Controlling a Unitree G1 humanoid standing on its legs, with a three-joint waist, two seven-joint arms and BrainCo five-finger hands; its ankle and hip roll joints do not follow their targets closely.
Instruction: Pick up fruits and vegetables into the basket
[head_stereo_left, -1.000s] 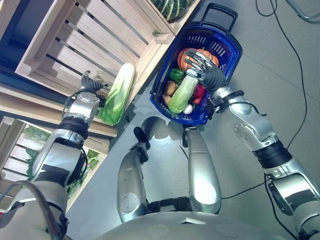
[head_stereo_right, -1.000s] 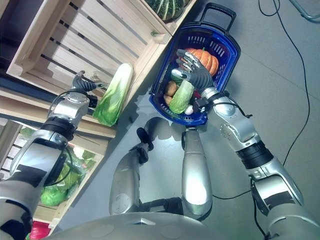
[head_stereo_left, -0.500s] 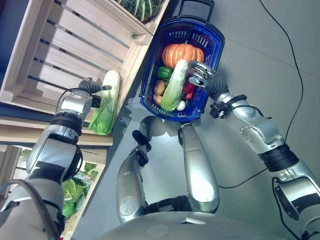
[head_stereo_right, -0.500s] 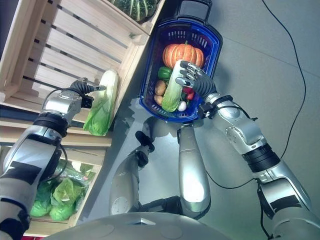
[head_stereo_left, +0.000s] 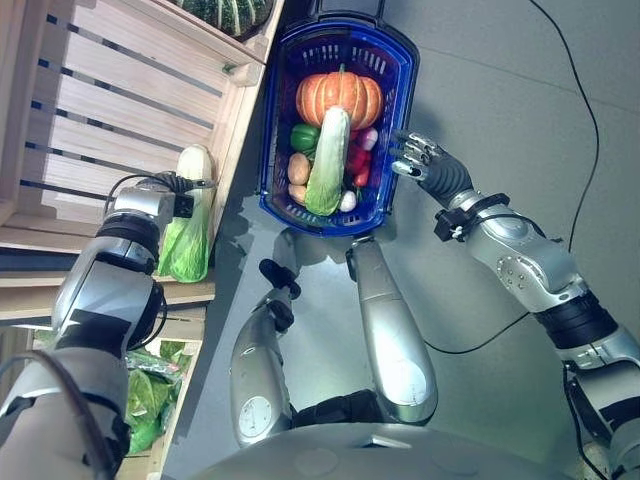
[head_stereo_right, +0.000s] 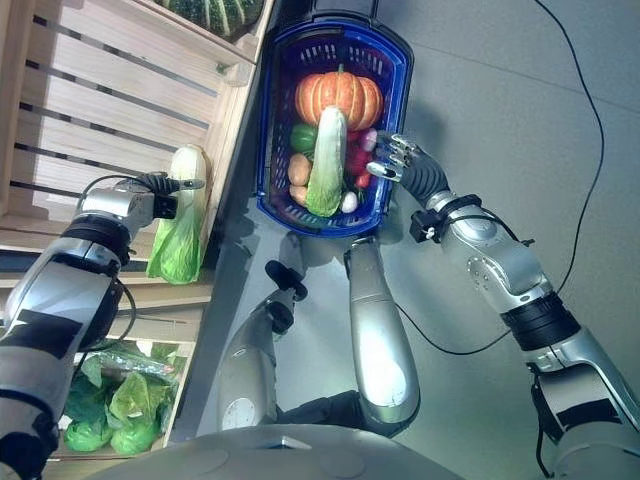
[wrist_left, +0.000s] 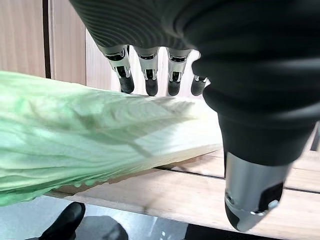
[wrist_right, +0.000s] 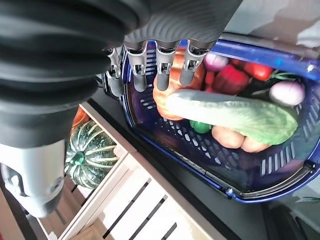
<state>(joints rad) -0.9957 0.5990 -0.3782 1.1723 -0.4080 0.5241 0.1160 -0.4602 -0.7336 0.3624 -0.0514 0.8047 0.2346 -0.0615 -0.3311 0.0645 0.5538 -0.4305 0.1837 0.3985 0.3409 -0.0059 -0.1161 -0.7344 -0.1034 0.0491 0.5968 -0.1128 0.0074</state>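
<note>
— What do we see around us?
— A grey floor and a wooden crate at ten o'clock.
— Where's the cabbage?
— One cabbage lies in the blue basket at twelve o'clock. Our right hand is just beside the basket, fingers loose, holding nothing. Our left hand is open over another cabbage at nine o'clock.

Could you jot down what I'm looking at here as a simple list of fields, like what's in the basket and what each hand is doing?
Basket: blue basket on the grey floor beside a wooden crate
In basket: orange pumpkin, napa cabbage lying across the pile, green pepper, potato, red vegetables
Right hand: right hand open, empty, beside the basket's rim
Left hand: left hand open over a second cabbage at the crate's edge
Also there: striped green squash in the crate
</note>
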